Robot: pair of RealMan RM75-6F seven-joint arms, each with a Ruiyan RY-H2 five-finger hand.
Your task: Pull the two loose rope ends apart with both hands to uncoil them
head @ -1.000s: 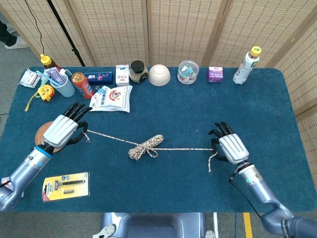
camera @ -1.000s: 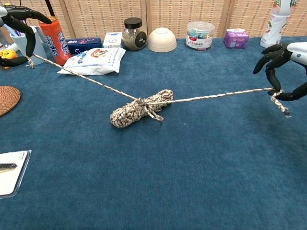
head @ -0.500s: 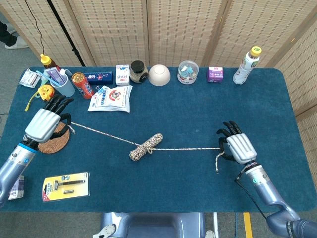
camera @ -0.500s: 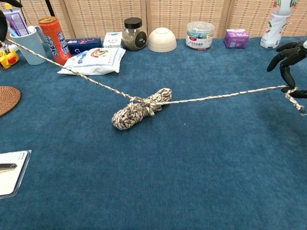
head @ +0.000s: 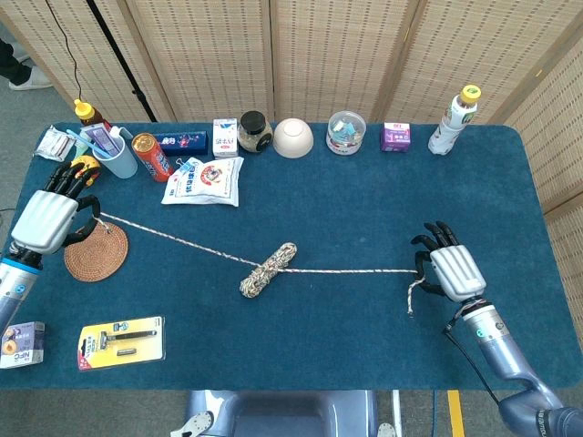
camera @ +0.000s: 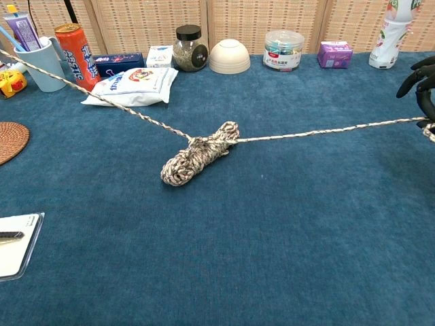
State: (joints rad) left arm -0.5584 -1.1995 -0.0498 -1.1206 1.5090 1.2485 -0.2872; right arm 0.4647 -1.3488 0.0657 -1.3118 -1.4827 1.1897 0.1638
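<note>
A speckled rope lies across the blue table with a coiled bundle (head: 268, 269) (camera: 197, 153) at the middle. One strand (head: 173, 238) runs taut up-left to my left hand (head: 50, 217), which grips its end above the woven coaster. The other strand (head: 355, 270) (camera: 326, 130) runs right to my right hand (head: 450, 269), which pinches it, a short tail (head: 413, 296) hanging below. In the chest view only the right hand's fingers (camera: 423, 78) show at the right edge; the left hand is out of that frame.
A woven coaster (head: 95, 256) lies under the left strand. A snack bag (head: 205, 179), can (head: 152, 156), cup (head: 114, 155), jar (head: 254, 132), bowl (head: 292, 137), tub (head: 346, 132), purple box (head: 395, 137) and bottle (head: 453, 120) line the far edge. A razor pack (head: 121, 341) lies front left.
Both hands have moved outward, the left further to the left, the right slightly right. The strands have lengthened and the bundle has shrunk and turned.
</note>
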